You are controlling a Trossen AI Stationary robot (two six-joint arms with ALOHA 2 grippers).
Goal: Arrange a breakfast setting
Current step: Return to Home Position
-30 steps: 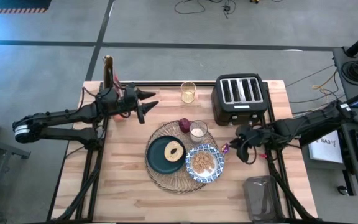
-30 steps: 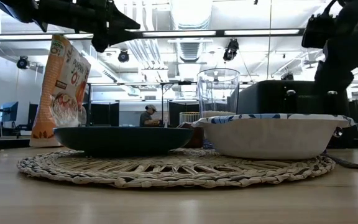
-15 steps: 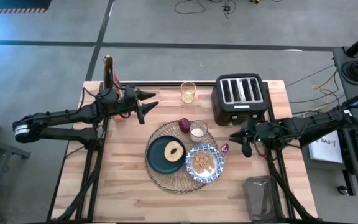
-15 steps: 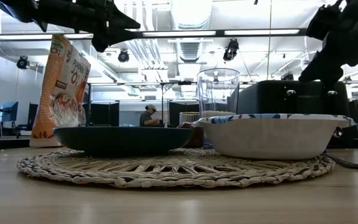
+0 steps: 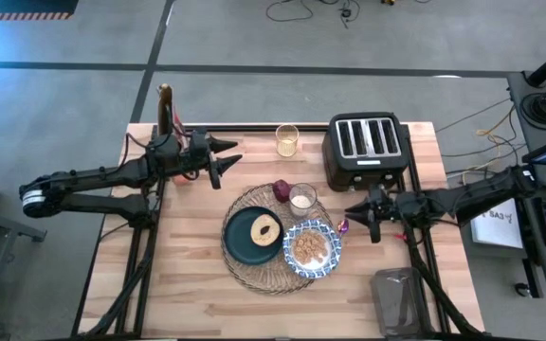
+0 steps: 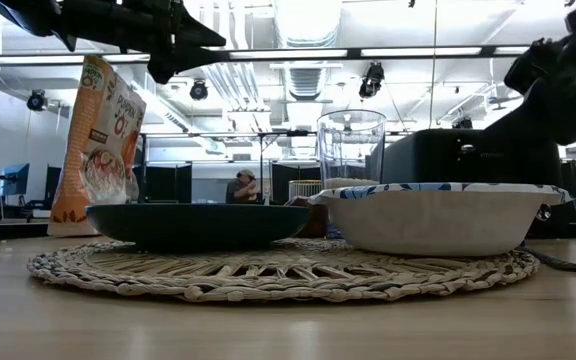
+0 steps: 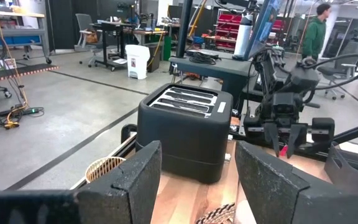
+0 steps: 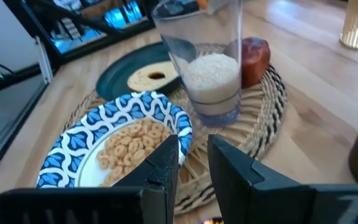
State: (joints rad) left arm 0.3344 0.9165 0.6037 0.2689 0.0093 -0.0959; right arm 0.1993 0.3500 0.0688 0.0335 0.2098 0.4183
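Though aloft, right pincer (image 5: 361, 220) near bowl (image 5: 289, 258).

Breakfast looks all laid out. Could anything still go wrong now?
Possibly. The right gripper hangs open close beside the bowl and the glass, which holds something white; a careless swing could tip the glass and spill it. The right arm also lies close to the toaster and might brush it. The left gripper hovers far off.

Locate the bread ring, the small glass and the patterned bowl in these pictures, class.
bread ring (image 8: 138, 79): right wrist view, toasted surface beside its hole.
small glass (image 6: 351, 145): low view, clear side wall.
patterned bowl (image 6: 438, 222): low view, white outer wall.
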